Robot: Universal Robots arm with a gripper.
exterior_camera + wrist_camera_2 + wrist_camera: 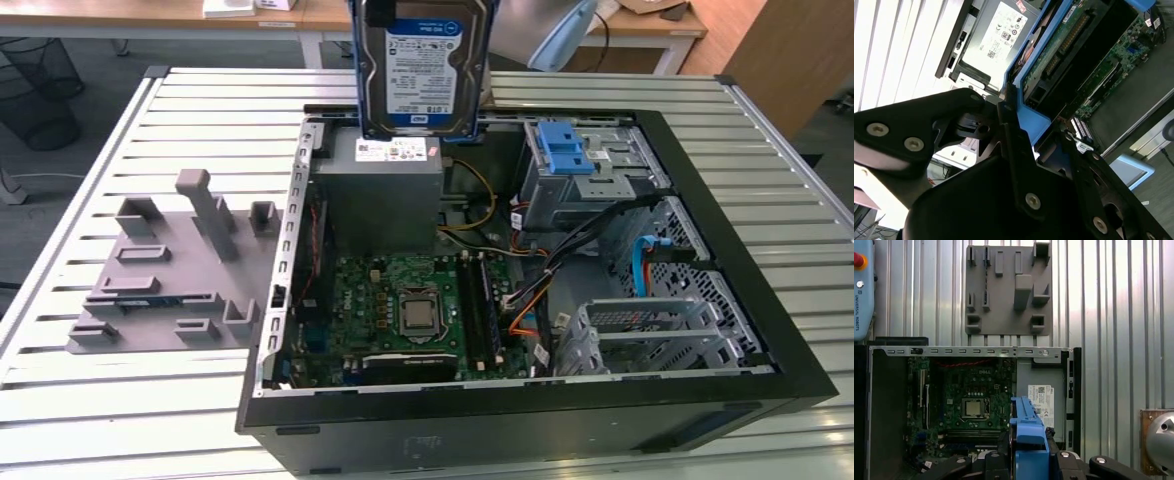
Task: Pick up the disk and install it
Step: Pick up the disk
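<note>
Bright, even light, glare streaking the ribbed table (pixel 1119 315)

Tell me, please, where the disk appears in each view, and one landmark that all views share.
Exterior view: the disk is at top middle, upright above the computer case, label toward the camera.
Second wrist view: its blue frame and green circuit side, close to the lens.
First wrist view: its blue frame edge, clamped in the pincer.
Shared landmark: the white sticker on the power supply box.

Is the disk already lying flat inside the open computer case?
No, the disk stands upright in the air above the computer case, not inside it.
</note>
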